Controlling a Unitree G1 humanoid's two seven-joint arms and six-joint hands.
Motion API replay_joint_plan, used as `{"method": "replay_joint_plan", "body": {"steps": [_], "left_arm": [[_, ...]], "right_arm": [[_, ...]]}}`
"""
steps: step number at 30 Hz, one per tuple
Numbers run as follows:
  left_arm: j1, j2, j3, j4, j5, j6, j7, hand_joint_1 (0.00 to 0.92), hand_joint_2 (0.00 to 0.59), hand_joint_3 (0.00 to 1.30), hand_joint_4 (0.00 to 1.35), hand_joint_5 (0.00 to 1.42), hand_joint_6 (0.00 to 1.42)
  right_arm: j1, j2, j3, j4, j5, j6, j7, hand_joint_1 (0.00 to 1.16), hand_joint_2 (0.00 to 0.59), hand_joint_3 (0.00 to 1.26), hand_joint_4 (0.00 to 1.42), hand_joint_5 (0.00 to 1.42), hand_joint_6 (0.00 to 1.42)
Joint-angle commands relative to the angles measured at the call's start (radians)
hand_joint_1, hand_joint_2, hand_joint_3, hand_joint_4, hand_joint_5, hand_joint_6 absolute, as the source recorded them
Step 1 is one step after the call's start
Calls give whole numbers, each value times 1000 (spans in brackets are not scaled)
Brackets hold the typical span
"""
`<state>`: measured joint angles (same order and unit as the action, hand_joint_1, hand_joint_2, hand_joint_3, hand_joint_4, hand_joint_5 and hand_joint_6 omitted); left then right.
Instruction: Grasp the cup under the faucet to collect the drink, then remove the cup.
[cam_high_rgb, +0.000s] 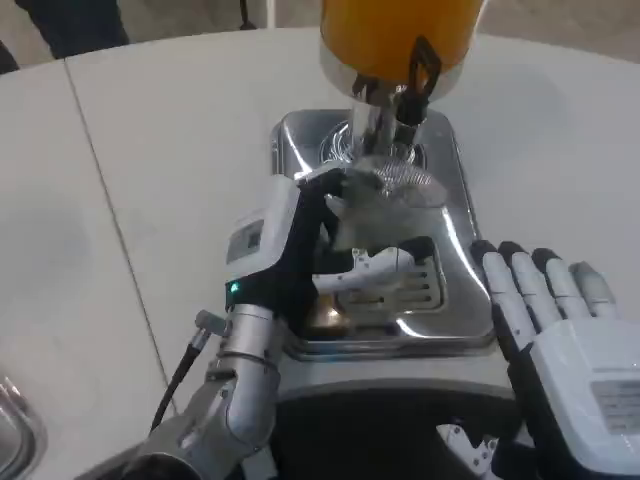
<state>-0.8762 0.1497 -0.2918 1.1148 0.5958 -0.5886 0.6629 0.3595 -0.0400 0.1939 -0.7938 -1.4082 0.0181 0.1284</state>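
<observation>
A clear cup (392, 203) is held above the chrome drip tray (455, 300) directly under the dispenser's faucet (392, 112). My left hand (295, 250) reaches in from the left and grips the cup, fingers curled round its far side and thumb across its near side. The hand hides much of the cup, and I cannot tell whether any liquid is in it. Above the faucet sits the orange drink tank (395, 30) with a black lever (424, 66). My right hand (560, 320) hovers flat at the tray's right front corner, fingers spread and holding nothing.
The chrome dispenser base (300, 130) takes up the middle of the white table (150, 180). A shiny metal rim (15, 432) shows at the lower left edge. Bare tabletop lies to the left and right of the dispenser.
</observation>
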Motion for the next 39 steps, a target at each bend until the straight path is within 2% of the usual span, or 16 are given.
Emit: {"method": "replay_joint_plan", "body": {"steps": [1,5,10,12,16,22,26,28,30,35,39], "left_arm": [[21,8,-15,-28,-5,-40,-15,335,31,278,325,775,884],[35,5,-21,-34,-3,-28,-20,338,40,215,263,727,858],[42,7,-12,-37,-12,-16,-17,339,42,200,226,680,791],[42,15,-5,-46,-19,-16,-23,339,42,183,200,614,690],[61,64,3,-98,-13,-22,-34,328,42,141,129,521,551],[154,174,66,-239,-49,-9,-58,311,45,119,95,451,456],[301,269,145,-425,-85,28,-107,299,52,96,62,361,324],[373,293,172,-521,-99,43,-138,290,56,73,36,321,268],[437,305,194,-607,-115,57,-174,263,70,25,1,268,210],[650,328,256,-865,-142,96,-271,31,100,0,0,111,84],[797,328,293,-1010,-140,125,-325,0,108,0,0,75,42]], "right_arm": [[16,0,1,-23,8,7,23,532,351,0,0,0,0],[25,-4,-9,-36,25,5,24,527,348,0,0,0,0],[23,-15,-27,-27,52,5,25,522,347,0,0,0,0],[15,-15,-30,-25,65,4,18,519,347,0,0,0,0],[-13,3,-38,-20,97,17,8,513,351,0,0,0,0],[-70,30,-42,-6,156,36,8,505,354,0,0,0,0],[-128,52,-44,25,213,58,4,505,352,0,0,0,0],[-165,69,-48,40,252,75,5,506,350,0,0,0,0],[-198,87,-53,52,293,97,10,508,350,0,0,0,0],[-294,109,-62,51,380,142,18,533,372,0,0,0,12],[-358,125,-73,34,459,191,37,540,374,0,0,0,15]]}}
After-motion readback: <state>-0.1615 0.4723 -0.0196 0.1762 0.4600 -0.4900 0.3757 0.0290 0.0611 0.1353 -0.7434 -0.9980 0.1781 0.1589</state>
